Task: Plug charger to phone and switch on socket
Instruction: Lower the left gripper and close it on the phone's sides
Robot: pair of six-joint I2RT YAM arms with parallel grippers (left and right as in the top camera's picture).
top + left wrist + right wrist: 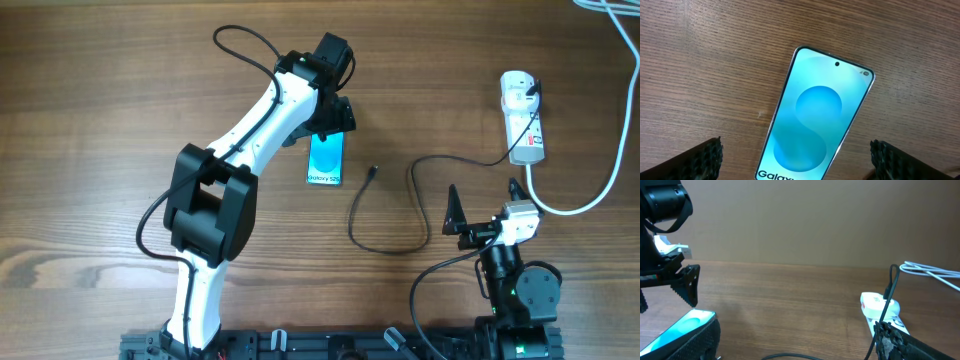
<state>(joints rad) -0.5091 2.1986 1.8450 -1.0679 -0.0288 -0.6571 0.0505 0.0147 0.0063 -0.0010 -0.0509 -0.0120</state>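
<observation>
- While the left gripper [333,120] hangs over the far end of the phone [325,160], its two fingers are spread wider than the phone and hold nothing.
- The phone lies flat and screen up near the middle of the worktop [100,80], a little towards the far edge. Its screen glows cyan, and a white strip reading "Galaxy S25" is at the end nearest the robot.
- Seen from the left wrist, the phone runs between the two dark fingertips [705,157]. Bare wood shows on both sides of it, and neither fingertip touches it.
- The charger [352,220] is a thin black cable lying loose on the worktop. Its small connector tip [372,172] rests just right of the phone's text end, close but apart from it.
- From that tip the cable curls towards the near edge, loops back, then runs right to the socket [522,120].
- The socket is a white power strip near the far right corner, with its rounded end pointing to the far edge. The charger's black plug [531,92] sits on its top face near that end.
- A thick white cord [570,210] leaves the socket's near end, bends towards the right edge and climbs to the far edge.
- The right gripper [487,205] is towards the near right corner, between the cable loop and the socket. Its fingers are spread wide and empty.
- Whether the socket's switch is on cannot be told.
</observation>
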